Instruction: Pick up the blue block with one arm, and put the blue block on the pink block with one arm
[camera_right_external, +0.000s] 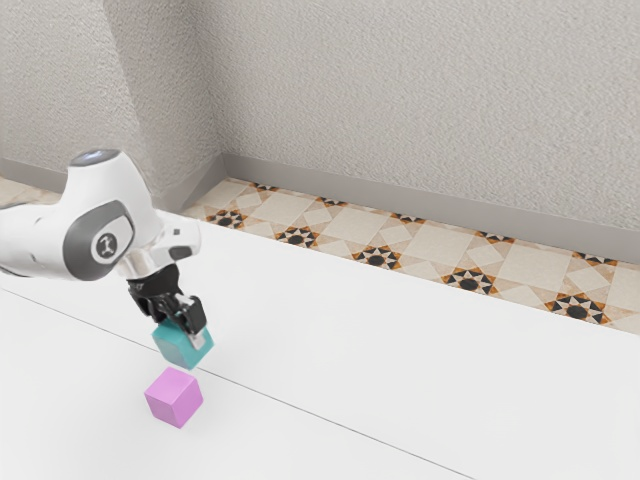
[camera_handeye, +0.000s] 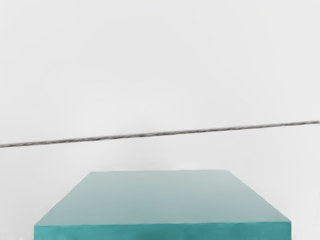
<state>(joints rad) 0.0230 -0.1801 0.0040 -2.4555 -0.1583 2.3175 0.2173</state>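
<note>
Gripper (camera_right_external: 182, 328) is clamped on the blue block (camera_right_external: 184, 348): a black finger presses each of two opposite sides. The block is off the table, under the hand.

The block is a cube, more teal than blue, with no long axis. In the exterior view it hangs slightly tilted, one vertical edge turned toward the camera. In the wrist view the blue block (camera_handeye: 162, 202) sits right under the hand, its flat top face showing above a strip of the near side.

The pink block (camera_right_external: 174, 396) rests on the table just below the held cube, a little toward the exterior view's left. It also has a corner edge facing the camera. I cannot tell whether the two touch or a thin gap remains.

The surface is a plain white table (camera_right_external: 420, 380) crossed by one thin dark seam (camera_right_external: 300, 405) — the same seam (camera_handeye: 160, 133) runs over the table (camera_handeye: 160, 70) beyond the cube in the wrist view.

Past the table's far edge lies a patterned tile floor (camera_right_external: 430, 245), beige with dark star motifs. A grey baseboard (camera_right_external: 400, 195) and a rough pale wall (camera_right_external: 400, 90) stand behind it, meeting at a corner at upper left.

Open tabletop spreads toward the exterior view's right and toward the far edge — both blocks stand well clear of that edge.
</note>
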